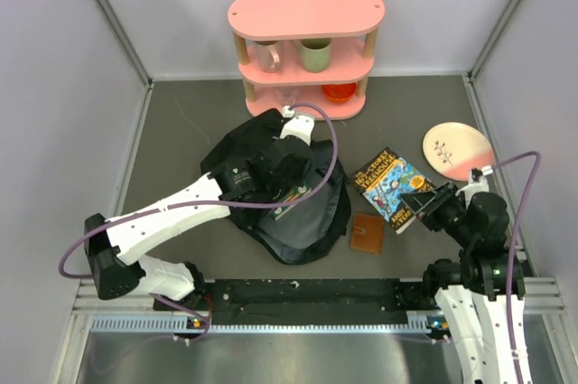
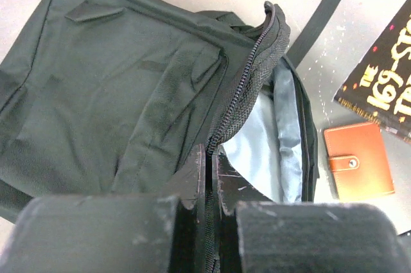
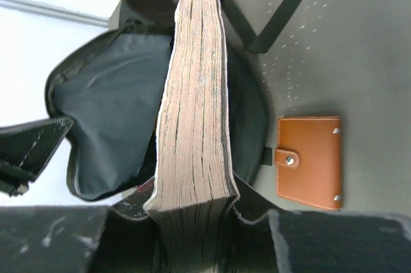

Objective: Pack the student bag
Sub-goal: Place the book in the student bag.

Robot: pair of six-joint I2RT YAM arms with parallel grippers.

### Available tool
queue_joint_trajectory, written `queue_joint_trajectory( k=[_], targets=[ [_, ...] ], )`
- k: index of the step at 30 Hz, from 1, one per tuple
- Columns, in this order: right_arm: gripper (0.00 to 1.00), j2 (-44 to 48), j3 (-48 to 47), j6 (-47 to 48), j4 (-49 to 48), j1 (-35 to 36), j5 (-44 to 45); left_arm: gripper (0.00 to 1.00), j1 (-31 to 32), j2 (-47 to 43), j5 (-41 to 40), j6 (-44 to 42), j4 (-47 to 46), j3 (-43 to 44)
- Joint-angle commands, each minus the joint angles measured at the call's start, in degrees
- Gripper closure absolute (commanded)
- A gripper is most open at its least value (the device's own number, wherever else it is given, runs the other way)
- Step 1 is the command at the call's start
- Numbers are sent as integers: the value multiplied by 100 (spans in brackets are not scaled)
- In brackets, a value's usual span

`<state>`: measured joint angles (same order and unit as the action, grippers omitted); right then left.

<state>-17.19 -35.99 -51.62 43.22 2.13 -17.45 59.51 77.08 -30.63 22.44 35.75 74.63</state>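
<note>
Bag [image 1: 307, 221]: soft, floppy; my left fingers [image 2: 192, 180] pinch its zipper rim.
Book [image 3: 192, 93]: stiff; my right fingers [image 3: 249, 207] clamp it.

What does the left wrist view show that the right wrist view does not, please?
Only the left wrist view: the zipper teeth of the student bag, pinched in the left end effector, and the printed cover of the book. Only the right wrist view: the book's page edges, clamped in the right end effector. Both: the bag's open mouth and the brown wallet.
</note>
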Motion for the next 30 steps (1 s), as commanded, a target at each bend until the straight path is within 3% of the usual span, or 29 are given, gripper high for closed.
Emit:
queue_joint_trajectory(
  k=[1, 14, 18, 27, 30],
  targets=[
    [100, 58, -154, -182, -481, 51, -829, 100, -44, -97, -417, 120, -420, 499],
    [100, -829, -5, 81, -798, 51, -2411, 100, -36, -61, -400, -55, -947, 913],
    [100, -988, 250, -59, -1349, 147, -2693, 100, -36, -105, -347, -38, -973, 869],
    [100, -1664, 742, -744, -2994, 1403, -1745, 100, -36, -272, -215, 6, -1035, 649],
    [100, -1927, 961, -1104, -3933, 1641, -1534, 100, -36, -386, -154, 59, -1061, 535]
  ],
)
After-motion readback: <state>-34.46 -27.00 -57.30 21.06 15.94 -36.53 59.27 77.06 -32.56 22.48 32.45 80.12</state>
